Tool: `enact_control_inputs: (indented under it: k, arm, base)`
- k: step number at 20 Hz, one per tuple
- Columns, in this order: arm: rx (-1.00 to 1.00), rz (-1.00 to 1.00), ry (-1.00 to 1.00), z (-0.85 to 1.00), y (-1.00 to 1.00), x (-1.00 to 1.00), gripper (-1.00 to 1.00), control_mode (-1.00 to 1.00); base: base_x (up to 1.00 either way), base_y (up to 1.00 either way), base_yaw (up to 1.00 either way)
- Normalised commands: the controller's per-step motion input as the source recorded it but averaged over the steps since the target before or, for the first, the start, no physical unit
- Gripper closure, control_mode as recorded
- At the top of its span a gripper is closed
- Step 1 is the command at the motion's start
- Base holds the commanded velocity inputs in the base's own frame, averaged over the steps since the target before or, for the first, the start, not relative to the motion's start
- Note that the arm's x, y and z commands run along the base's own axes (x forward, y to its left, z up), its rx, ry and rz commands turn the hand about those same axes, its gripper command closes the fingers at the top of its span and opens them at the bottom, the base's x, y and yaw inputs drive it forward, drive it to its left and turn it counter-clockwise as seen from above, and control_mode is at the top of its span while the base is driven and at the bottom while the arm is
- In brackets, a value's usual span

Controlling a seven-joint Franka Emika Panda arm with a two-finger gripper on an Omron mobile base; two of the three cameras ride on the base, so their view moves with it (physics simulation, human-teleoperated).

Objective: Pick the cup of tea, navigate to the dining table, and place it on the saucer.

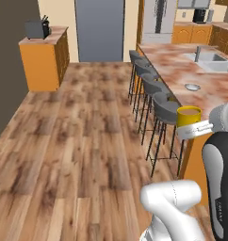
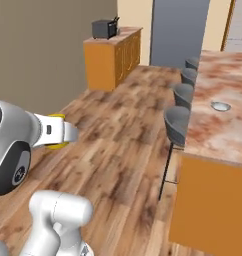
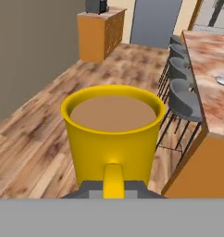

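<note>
Gripping the cup of tea (image 3: 113,134) by its handle, the pincer (image 1: 193,129) is clenched on it and holds it upright in the air over the wooden floor (image 1: 78,141), beside the near end of the dining surface (image 1: 215,89) and not on it (brown liquid level, near the rim). Saucer (image 1: 192,86) sits on that marbled surface, well apart from the cup, with grey stools (image 1: 165,109) lined along the edge.
</note>
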Motion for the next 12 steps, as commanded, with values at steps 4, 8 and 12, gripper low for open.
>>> enact_control_inputs:
  k: [4,8,12]
  arm:
    - [0.0,0.0,0.0,0.0,0.0,0.0,1.0,1.0]
    - [0.0,0.0,0.0,0.0,0.0,0.0,1.0,1.0]
    - [0.0,0.0,0.0,0.0,0.0,0.0,1.0,1.0]
  base:
    - [0.88,0.86,-0.59]
    - [0.93,0.75,-0.64]
    - [0.94,0.74,-0.65]
